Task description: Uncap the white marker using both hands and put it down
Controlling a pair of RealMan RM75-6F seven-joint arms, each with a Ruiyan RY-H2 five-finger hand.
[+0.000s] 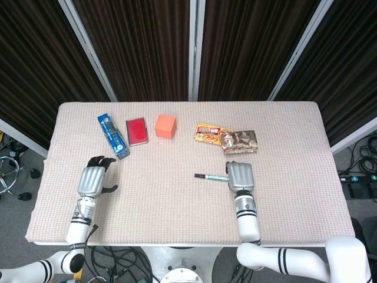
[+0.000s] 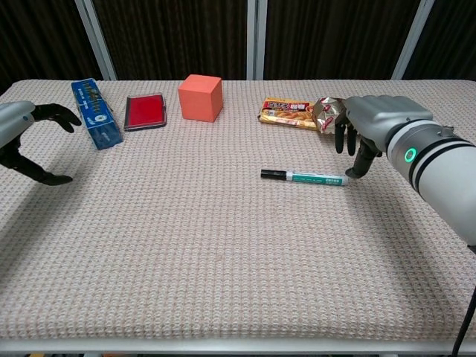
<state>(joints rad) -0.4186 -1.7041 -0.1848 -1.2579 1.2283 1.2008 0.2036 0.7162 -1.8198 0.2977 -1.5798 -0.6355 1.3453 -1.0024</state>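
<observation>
While the table (image 1: pixel 177 224) fills most of both views, its near edge is visible in the chest view. At centre right the right hand (image 2: pixel 364 126) hangs fingers down, one fingertip near the marker's (image 2: pixel 305 177) right end, nothing gripped. At far left the left hand (image 2: pixel 26 141), partly cut off by the frame in the chest view, is spread and empty. The marker lies flat mid-table, black cap (image 2: pixel 272 174) on, pointing left. Its label is too small to read.
</observation>
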